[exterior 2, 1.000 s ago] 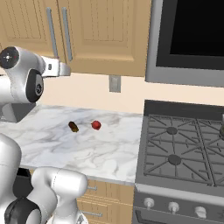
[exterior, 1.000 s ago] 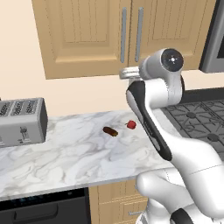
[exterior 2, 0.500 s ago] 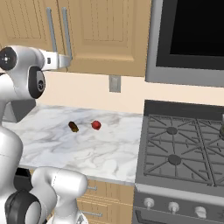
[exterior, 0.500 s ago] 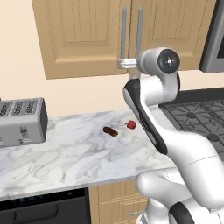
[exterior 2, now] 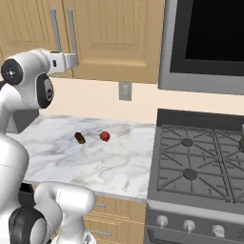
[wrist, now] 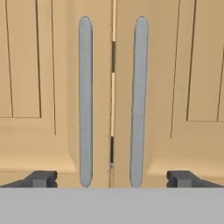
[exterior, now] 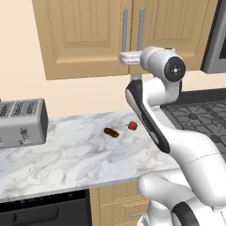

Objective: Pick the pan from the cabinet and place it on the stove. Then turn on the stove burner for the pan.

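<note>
Nothing is done yet: the cabinet [wrist: 52,87] straight ahead of the pincer [wrist: 111,178] is shut, so the pan presumably sits unseen inside. The pincer gapes wide, empty. The stove [exterior 2: 200,162] waits well off to its right.

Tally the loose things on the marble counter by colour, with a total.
Silver: 1, the toaster
Brown: 1, a small oblong item
Red: 1, a small round item
Total: 3
</note>
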{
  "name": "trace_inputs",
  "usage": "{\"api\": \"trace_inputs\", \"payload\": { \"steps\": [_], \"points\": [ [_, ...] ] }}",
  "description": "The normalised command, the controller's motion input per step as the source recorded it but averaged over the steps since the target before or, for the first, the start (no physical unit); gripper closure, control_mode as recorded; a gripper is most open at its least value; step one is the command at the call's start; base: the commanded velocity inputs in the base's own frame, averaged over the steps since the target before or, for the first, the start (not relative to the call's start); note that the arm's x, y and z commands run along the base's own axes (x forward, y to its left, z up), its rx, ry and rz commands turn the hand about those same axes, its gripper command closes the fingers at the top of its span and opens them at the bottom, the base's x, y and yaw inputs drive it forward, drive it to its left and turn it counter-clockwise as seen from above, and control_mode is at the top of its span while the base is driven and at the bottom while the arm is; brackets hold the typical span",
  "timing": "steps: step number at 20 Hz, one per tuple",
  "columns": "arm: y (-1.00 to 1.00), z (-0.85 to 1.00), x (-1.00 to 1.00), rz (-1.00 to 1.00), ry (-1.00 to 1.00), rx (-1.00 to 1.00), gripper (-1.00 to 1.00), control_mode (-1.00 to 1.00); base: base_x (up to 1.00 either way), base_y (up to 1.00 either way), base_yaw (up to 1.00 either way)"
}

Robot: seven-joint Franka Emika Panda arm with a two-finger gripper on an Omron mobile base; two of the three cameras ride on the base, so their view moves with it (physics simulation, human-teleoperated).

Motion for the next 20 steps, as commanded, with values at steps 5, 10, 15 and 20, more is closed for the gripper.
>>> {"api": "trace_inputs", "payload": {
  "steps": [5,10,15,20],
  "points": [
    [-0.15,0.08,0.0,0.05,-0.23,0.01,-1.0,-1.0,0.0,0.0,0.0],
    [-0.05,0.0,0.0,0.0,-0.16,0.02,-1.0,-1.0,0.0,0.0,0.0],
    [0.0,0.0,0.08,0.0,-0.14,0.0,-1.0,-1.0,0.0,0.0,0.0],
    [0.0,0.0,0.16,0.0,-0.07,0.0,-1.0,-1.0,0.0,0.0,0.0]
  ]
}}
